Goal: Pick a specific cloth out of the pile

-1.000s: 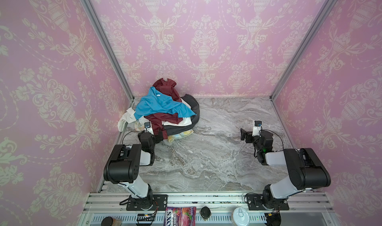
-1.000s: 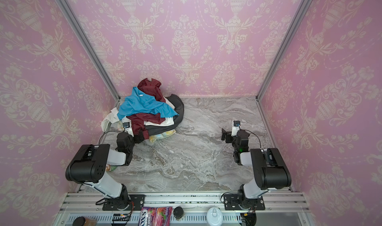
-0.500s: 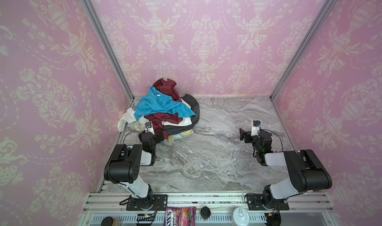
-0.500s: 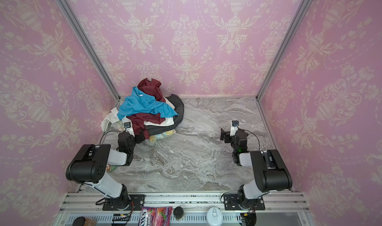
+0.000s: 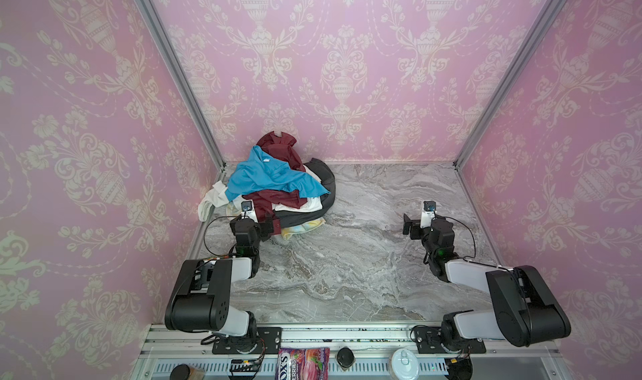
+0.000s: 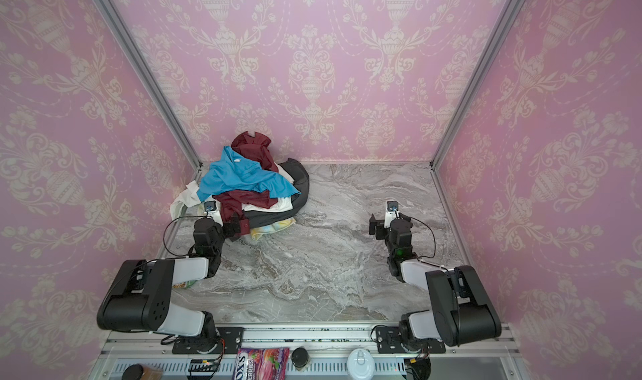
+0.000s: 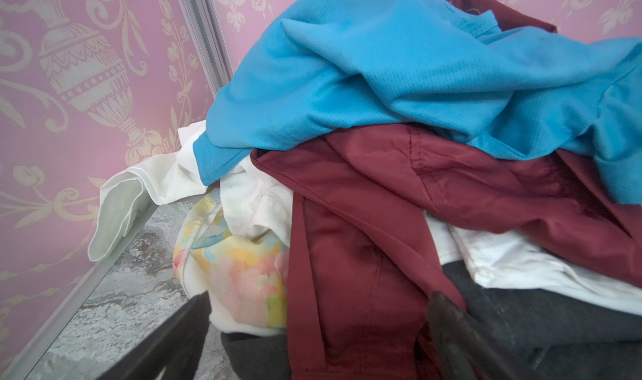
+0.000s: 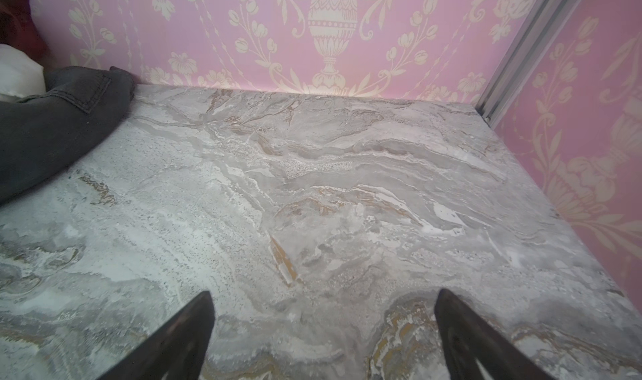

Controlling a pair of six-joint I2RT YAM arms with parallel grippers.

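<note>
The pile (image 5: 278,187) (image 6: 250,187) lies heaped in the back left corner. The white cloth shows in parts. A sleeve (image 5: 210,204) (image 7: 153,183) sticks out toward the left wall, and a folded part (image 5: 305,204) (image 7: 521,267) lies under maroon fabric. My left gripper (image 5: 271,226) (image 6: 238,227) (image 7: 319,295) is open at the pile's near edge, its fingers either side of a hanging maroon fold, shut on nothing. My right gripper (image 5: 410,225) (image 6: 377,226) (image 8: 321,291) is open over bare marble, far to the right of the pile.
A bright blue shirt (image 5: 271,176) tops the pile, over a maroon garment (image 7: 382,222), dark grey cloth (image 8: 52,124) and pastel tie-dye cloth (image 7: 243,267). Pink walls with metal corner posts (image 5: 180,72) close three sides. A snack bag (image 5: 302,362) and cans sit below the front rail.
The left gripper has risen slightly. The right gripper has risen a little. Both stay open.
</note>
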